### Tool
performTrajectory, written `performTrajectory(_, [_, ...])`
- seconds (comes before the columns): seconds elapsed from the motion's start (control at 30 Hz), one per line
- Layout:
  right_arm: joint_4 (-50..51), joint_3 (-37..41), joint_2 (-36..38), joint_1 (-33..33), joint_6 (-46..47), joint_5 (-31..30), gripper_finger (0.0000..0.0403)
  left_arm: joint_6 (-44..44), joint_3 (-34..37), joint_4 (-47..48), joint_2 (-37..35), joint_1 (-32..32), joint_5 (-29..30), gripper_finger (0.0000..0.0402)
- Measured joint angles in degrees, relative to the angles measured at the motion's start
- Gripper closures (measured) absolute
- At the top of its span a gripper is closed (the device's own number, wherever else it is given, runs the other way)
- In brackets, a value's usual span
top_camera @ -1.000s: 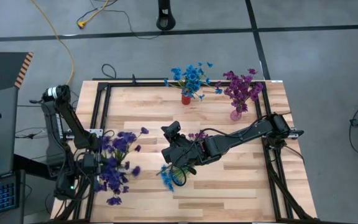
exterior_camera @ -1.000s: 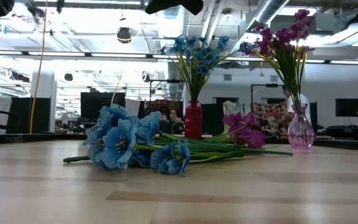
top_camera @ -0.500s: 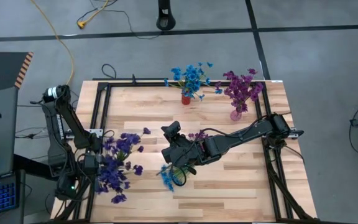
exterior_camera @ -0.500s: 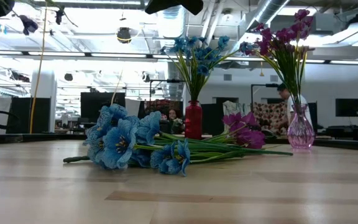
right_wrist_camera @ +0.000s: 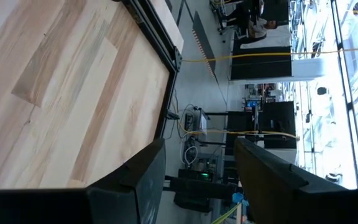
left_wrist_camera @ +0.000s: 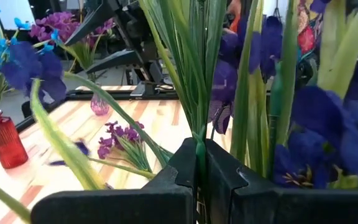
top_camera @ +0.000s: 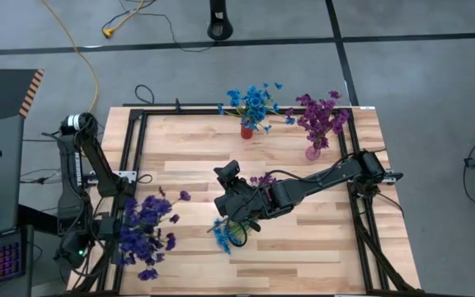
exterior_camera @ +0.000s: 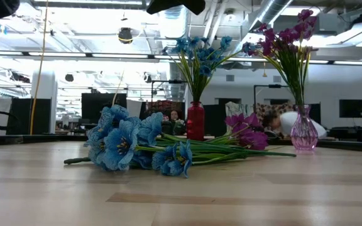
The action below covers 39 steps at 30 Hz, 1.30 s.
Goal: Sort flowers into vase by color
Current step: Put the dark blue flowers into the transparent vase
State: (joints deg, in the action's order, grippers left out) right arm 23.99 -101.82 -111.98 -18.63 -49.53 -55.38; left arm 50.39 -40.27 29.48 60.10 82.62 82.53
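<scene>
My left gripper [left_wrist_camera: 199, 163] is at the table's near left corner [top_camera: 112, 228], shut on a bunch of dark indigo-violet flowers [top_camera: 145, 235]. My right gripper [top_camera: 223, 200] stands open over the table's middle, nothing between its fingers [right_wrist_camera: 143, 180]. Just below it, blue flowers [exterior_camera: 123, 143] and magenta flowers [exterior_camera: 244, 134] lie flat on the table in one loose heap [top_camera: 225, 233]. At the far edge a red vase [top_camera: 246, 130] holds blue flowers [top_camera: 252, 102], and a pink glass vase [top_camera: 312, 151] holds magenta flowers [top_camera: 320, 117]. My left gripper pinches the bunch's green stems [left_wrist_camera: 199, 140] between its two fingers, several stems together. The fingers come roughly level from the table's left side. The stems and leaves fan out beyond the fingertips, and the violet blossoms [left_wrist_camera: 319, 127] spread past them toward the table's middle.
A black frame [top_camera: 134, 124] runs round the table's edges. Bare wood [top_camera: 320, 247] lies near the front right. Beyond the table, in the low view, a person [exterior_camera: 294, 120] bends behind the pink vase [exterior_camera: 304, 130].
My left gripper has swung toward the table's near left corner and turned, carrying the violet bunch with it; the blossoms now lie nearer the left and near edges than before. It has stayed shut on the stems.
</scene>
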Motion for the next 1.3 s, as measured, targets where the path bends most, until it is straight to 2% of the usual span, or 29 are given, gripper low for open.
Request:
performTrajectory(0.17, [0.0,0.0,0.0,0.0,4.97,0.34,0.0184,0.02,0.0,0.11,0.0,1.74,0.72,0.0401])
performTrajectory(0.23, [0.0,0.0,0.0,0.02,8.44,2.37,0.0184,0.04,0.0,0.11,0.0,2.04,0.73,0.0401])
performTrajectory(0.6, [-0.01,0.0,0.0,0.77,33.5,28.01,0.0184,2.08,2.2,0.15,0.02,2.22,2.83,0.0401])
performTrajectory(0.8, [0.0,0.0,0.0,1.58,39.15,32.24,0.0184,1.23,2.23,-0.44,0.02,2.22,3.31,0.0401])
performTrajectory(1.0, [-0.55,0.0,0.0,2.37,44.33,40.17,0.0182,0.69,2.23,-0.49,0.02,2.22,3.33,0.0401])
performTrajectory(1.13, [-2.01,0.0,-0.5,2.34,47.92,44.09,0.0163,0.2,2.23,-0.49,0.02,2.22,3.31,0.0401])
performTrajectory(1.3, [-10.11,-0.14,-2.4,1.5,51.49,44.57,0.0128,0.17,2.23,-0.49,0.02,2.22,3.18,0.0401])
